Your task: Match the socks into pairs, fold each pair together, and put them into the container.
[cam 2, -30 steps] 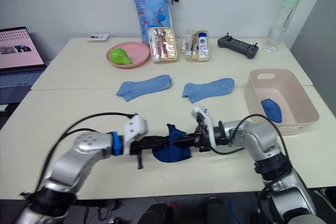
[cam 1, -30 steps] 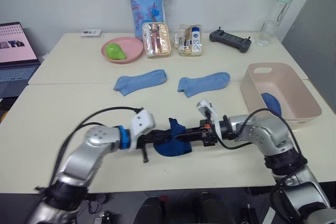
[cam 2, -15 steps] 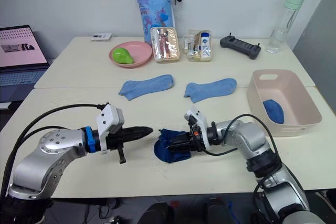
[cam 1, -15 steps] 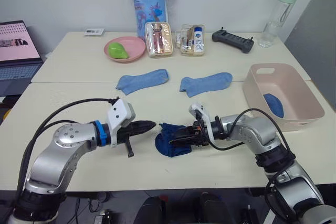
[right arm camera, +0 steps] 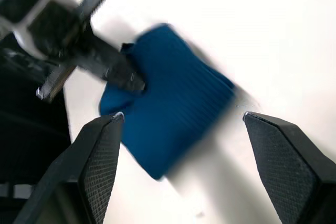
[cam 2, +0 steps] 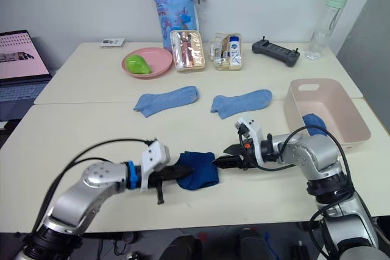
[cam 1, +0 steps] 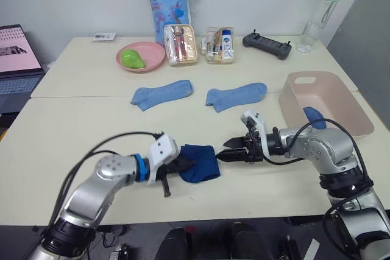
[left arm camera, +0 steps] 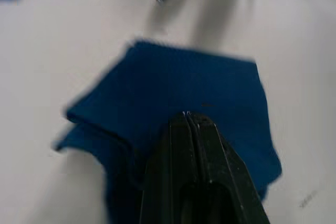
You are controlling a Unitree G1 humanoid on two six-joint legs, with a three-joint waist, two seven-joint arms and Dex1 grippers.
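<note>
A folded dark royal blue sock lies on the table's near side. My left gripper is shut, its tip resting on the sock's left part. My right gripper stands open just right of the sock, apart from it, fingers spread wide. Two sky blue socks lie flat side by side at mid-table. The pale pink container stands at the right, with another dark blue sock inside.
Along the back edge stand a pink plate with a green object, two clear pouches, a blue bag, a black controller and a bottle. A laptop sits far left.
My right gripper has opened, let go of the dark blue sock and drawn back to the right. My left gripper backed off, then came back onto the sock, which now lies flat.
</note>
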